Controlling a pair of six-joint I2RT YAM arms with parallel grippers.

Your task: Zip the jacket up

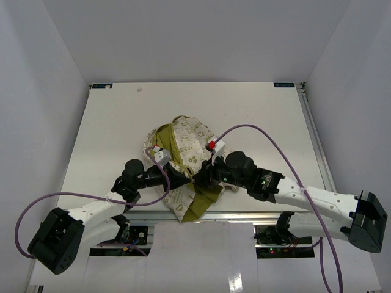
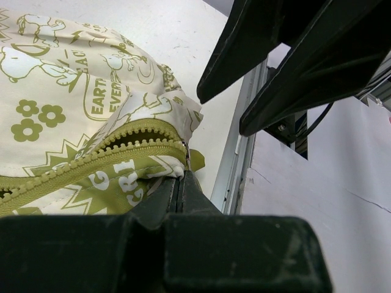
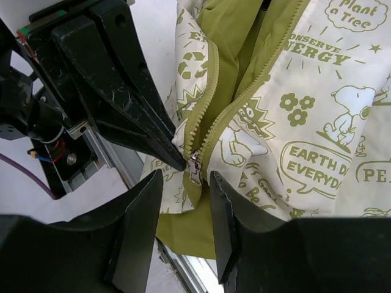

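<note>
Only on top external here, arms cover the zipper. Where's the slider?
Observer: Right wrist view shows the slider at the bottom end of the jacket, with the teeth split apart above it.
Operator: Gripped yet?
Observer: No, the right claw is open, one finger on each side of the slider.
Operator: Other arm?
Observer: The left claw is shut on the jacket fabric right beside the slider.

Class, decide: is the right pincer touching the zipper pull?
Apart. The right wrist view shows jacket fabric between the zipper pull and each finger of the open right pincer.
</note>
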